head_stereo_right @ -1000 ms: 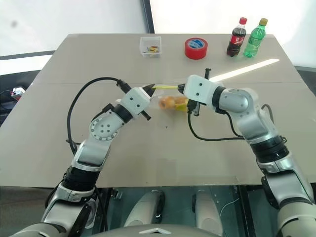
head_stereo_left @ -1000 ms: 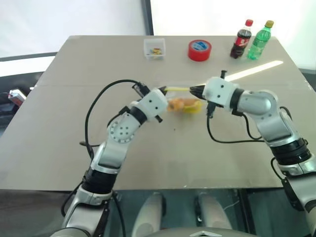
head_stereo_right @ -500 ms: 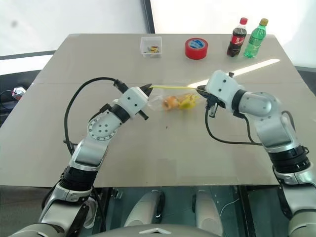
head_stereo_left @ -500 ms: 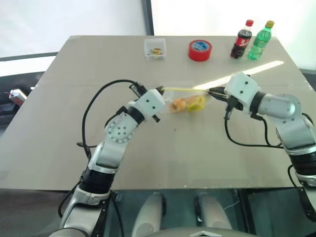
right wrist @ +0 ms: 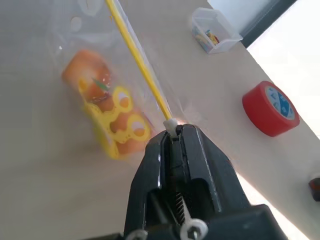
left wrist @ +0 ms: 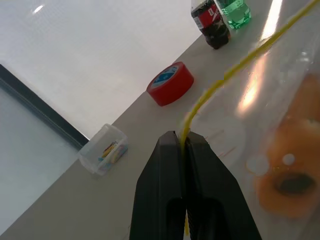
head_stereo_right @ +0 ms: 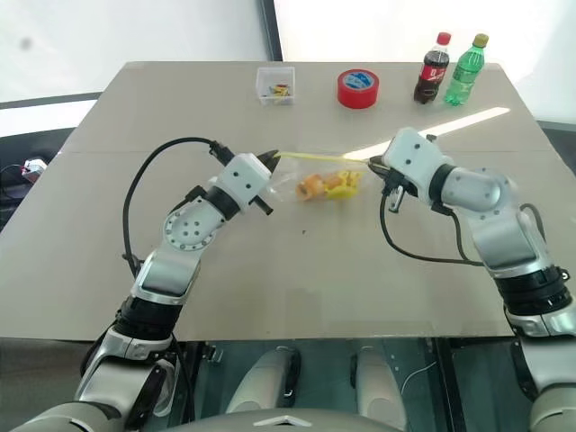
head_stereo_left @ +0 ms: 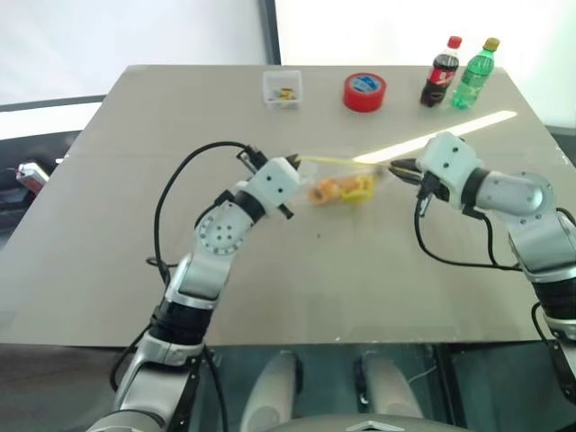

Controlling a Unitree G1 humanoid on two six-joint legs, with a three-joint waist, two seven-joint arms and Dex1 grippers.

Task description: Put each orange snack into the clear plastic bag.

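I've got the clear plastic bag (head_stereo_right: 328,180) stretched between my two hands, hanging just above the table (head_stereo_right: 297,270). My left gripper (left wrist: 183,145) is pinched shut on one end of its yellow strip (head_stereo_right: 315,157); my right gripper (right wrist: 171,135) is clamped on the white slider at the other end. Both orange snacks (right wrist: 92,82) sit inside the bag. Beyond it stand the small clear tub (head_stereo_right: 274,85), the red tape roll (head_stereo_right: 357,87) and two bottles (head_stereo_right: 447,69).
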